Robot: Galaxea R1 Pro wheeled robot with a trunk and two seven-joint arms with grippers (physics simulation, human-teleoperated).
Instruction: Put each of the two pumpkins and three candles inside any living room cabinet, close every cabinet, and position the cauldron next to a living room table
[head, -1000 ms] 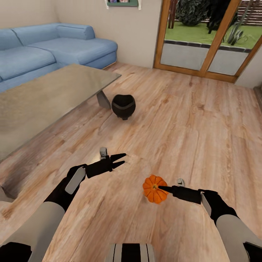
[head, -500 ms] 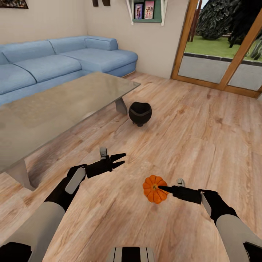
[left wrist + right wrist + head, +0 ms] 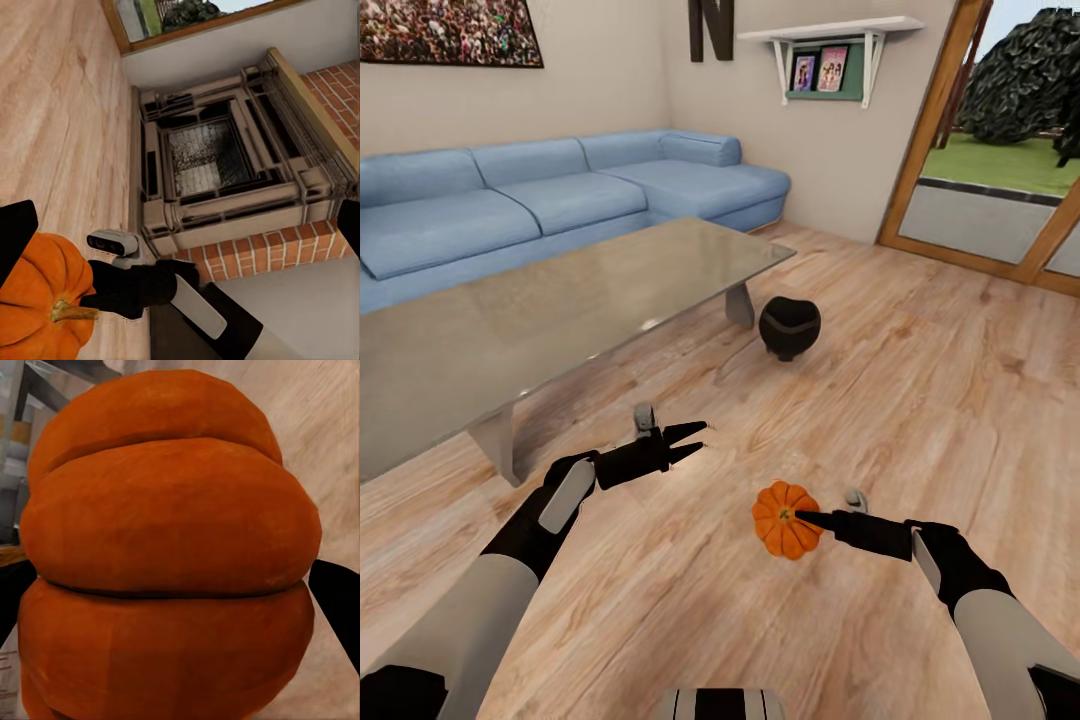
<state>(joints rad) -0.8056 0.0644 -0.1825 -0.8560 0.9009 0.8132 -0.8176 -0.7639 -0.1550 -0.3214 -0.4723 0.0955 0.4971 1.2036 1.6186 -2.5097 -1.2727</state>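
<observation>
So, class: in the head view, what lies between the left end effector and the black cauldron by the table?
Only bare wooden floor separates the left end effector from the cauldron, as the head view shows.

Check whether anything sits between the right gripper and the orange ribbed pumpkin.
Nothing visible does: the right gripper is already shut on the orange ribbed pumpkin, which fills the space between its black fingers in the right wrist view.

A home living room.
A blue corner sofa (image 3: 560,195), a glass coffee table (image 3: 560,310), wood floor (image 3: 920,400), a framed picture (image 3: 450,32), a wall shelf (image 3: 830,50), and a brick fireplace (image 3: 225,157).
</observation>
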